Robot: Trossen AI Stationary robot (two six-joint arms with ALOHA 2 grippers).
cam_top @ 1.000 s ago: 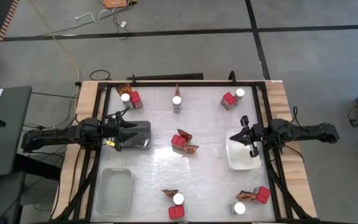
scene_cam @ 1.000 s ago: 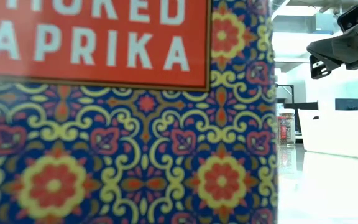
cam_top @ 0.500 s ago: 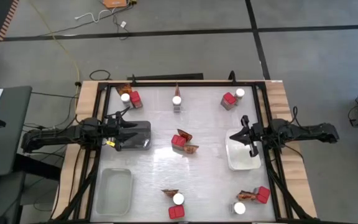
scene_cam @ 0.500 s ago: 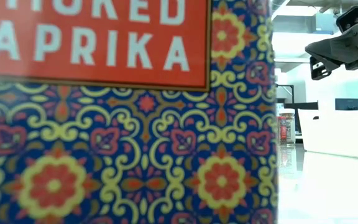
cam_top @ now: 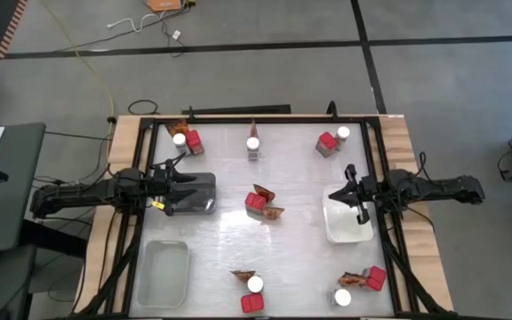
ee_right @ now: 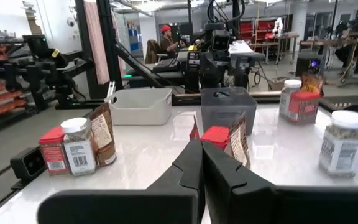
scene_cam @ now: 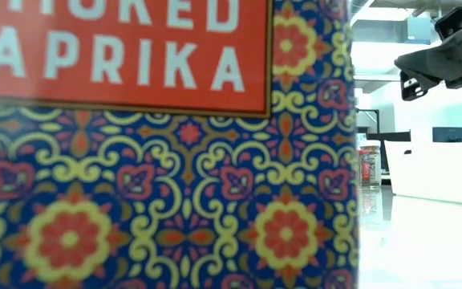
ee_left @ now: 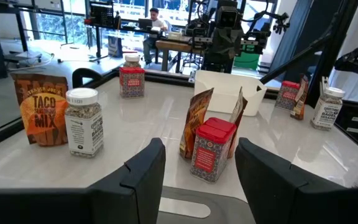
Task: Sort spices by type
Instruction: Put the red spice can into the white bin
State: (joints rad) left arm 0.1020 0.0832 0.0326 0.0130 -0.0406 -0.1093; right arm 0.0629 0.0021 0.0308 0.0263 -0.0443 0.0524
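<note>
On the pale table (cam_top: 300,178) the spices sit in mixed clusters around the edge, with one at centre (cam_top: 261,203). Our left gripper (cam_top: 182,188), jaws parted and empty, hovers at nine o'clock over the grey tray (cam_top: 204,193); our right gripper (cam_top: 351,192), clenched empty, waits at three over the white tray (cam_top: 345,229), both seemingly staged for sorting.
</note>
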